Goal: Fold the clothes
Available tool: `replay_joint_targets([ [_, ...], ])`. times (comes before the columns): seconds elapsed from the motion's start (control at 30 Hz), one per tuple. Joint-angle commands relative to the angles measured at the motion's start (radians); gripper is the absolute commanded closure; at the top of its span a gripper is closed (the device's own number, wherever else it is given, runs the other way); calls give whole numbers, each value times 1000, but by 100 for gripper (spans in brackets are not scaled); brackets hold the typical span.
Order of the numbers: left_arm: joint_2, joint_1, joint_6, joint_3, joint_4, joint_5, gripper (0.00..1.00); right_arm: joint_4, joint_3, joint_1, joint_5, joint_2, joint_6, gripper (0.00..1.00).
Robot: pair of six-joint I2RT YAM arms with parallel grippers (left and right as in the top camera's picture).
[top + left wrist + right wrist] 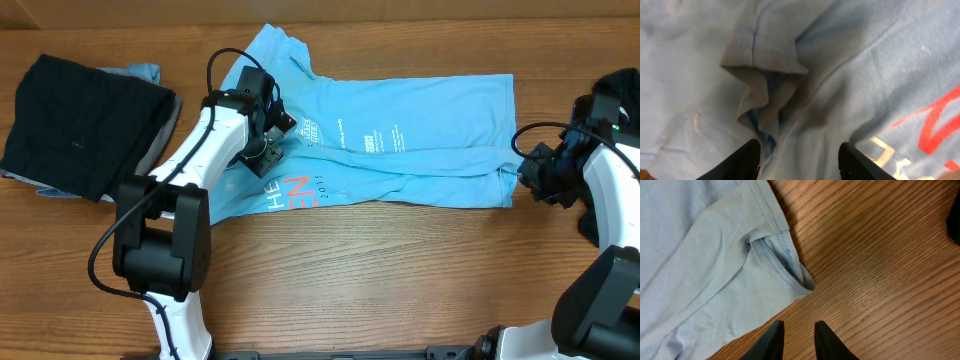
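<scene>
Over the T-shirt (420,110) sleeve (765,65) hangs the left tool (800,155), released; the right tool (799,336), narrowly parted and empty, sits just off its hem corner (800,280).

My left hand (800,152) points straight down, fingers half open; my right hand (796,330) hangs low, fingers narrowly parted.

You see a brown wooden table (400,280) under the T-shirt, its grain running along its length. Along the table's far edge a thin dark line (420,27) crosses. Light falls evenly on the table, and shadows are soft.
</scene>
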Motion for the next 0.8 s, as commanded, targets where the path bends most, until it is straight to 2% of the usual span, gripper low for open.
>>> replay_joint_targets([
  [0.0,9,-4,19,-9,37,4,45,5,1,-2,-3,6,-3,76],
  [0.17,9,-3,19,-16,73,-46,44,4,1,-2,-3,6,-3,76],
  [0.43,9,-3,19,-73,128,-48,45,5,1,-2,-3,6,-3,76],
  [0.6,9,-3,-35,-79,172,-149,61,5,1,-2,-3,6,-3,76],
  [0.77,9,2,-34,-79,195,-151,66,5,1,-2,-3,6,-3,76],
])
